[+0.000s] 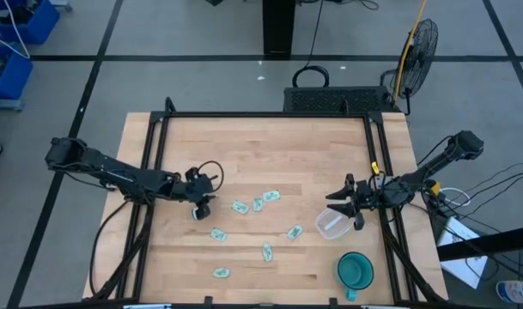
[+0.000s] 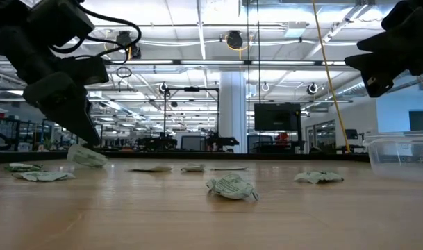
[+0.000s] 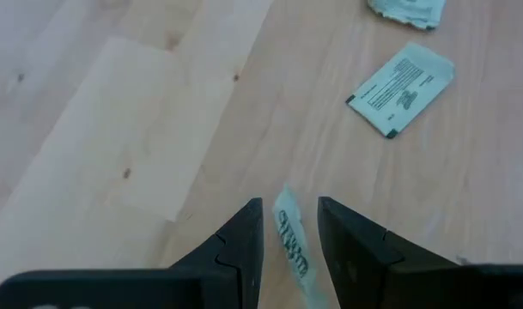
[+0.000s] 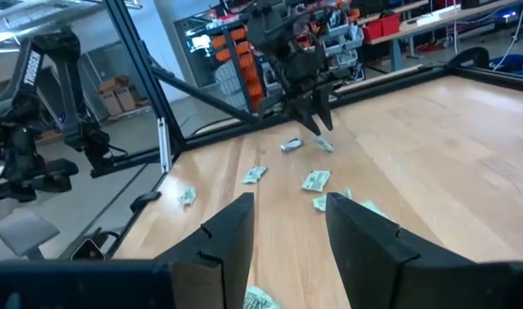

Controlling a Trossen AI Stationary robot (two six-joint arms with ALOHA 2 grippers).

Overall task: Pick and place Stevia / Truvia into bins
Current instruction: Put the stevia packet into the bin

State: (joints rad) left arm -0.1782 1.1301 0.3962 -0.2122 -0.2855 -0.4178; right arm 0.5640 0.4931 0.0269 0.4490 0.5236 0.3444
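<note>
The left claw hangs open over one Stevia packet on the wooden surface. Light, thin and limp, it seems best held by its rim. The right claw hangs open beside the clear bin.

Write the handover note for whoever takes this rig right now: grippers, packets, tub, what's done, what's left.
Left gripper: low over the table's left-centre, fingers open over one sweetener packet.
Right gripper: open, holding nothing, hovering beside the clear tub at the table's right.
Loose packets: about seven scattered mid-table, e.g..
Teal cup: front right, not part of the job.
Done: no packet is in the tub yet.
Left: grip the packet below the left fingers and carry it to the tub, then the others.
</note>
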